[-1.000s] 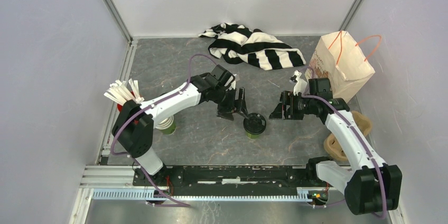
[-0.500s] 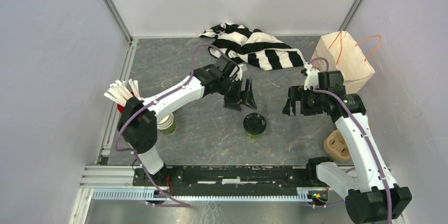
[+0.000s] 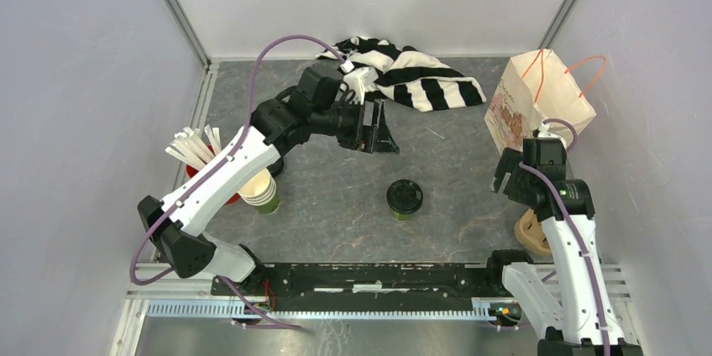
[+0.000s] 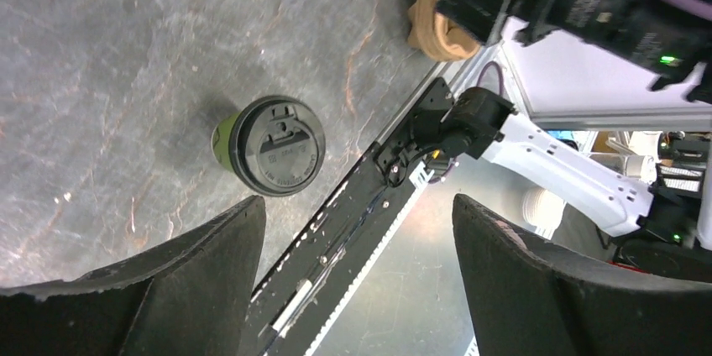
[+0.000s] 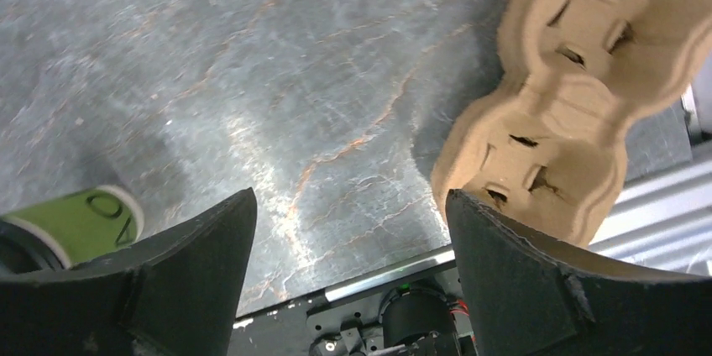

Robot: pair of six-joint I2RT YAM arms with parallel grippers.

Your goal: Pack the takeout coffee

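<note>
The takeout coffee (image 3: 404, 198), a small green cup under a black lid, stands upright alone in the middle of the dark table. My left gripper (image 3: 375, 128) hovers open well behind and left of it, with nothing between its fingers. In the left wrist view the coffee (image 4: 273, 144) lies beyond the open gripper (image 4: 357, 205). My right gripper (image 3: 509, 177) is off to the coffee's right, open and empty. The right wrist view shows the cup's green side (image 5: 80, 223) and part of its black lid at the left edge, beside the open gripper (image 5: 351, 196).
A brown paper bag (image 3: 537, 100) with orange handles stands at the back right. A cardboard cup carrier (image 3: 531, 234) lies near the right arm's base. A striped cloth (image 3: 403, 70) is at the back, with stacked green cups (image 3: 262, 192) and white sticks (image 3: 195, 150) at the left.
The left gripper has risen away from the coffee. The right gripper has drawn off to the right, toward the carrier. The coffee has stayed put.
</note>
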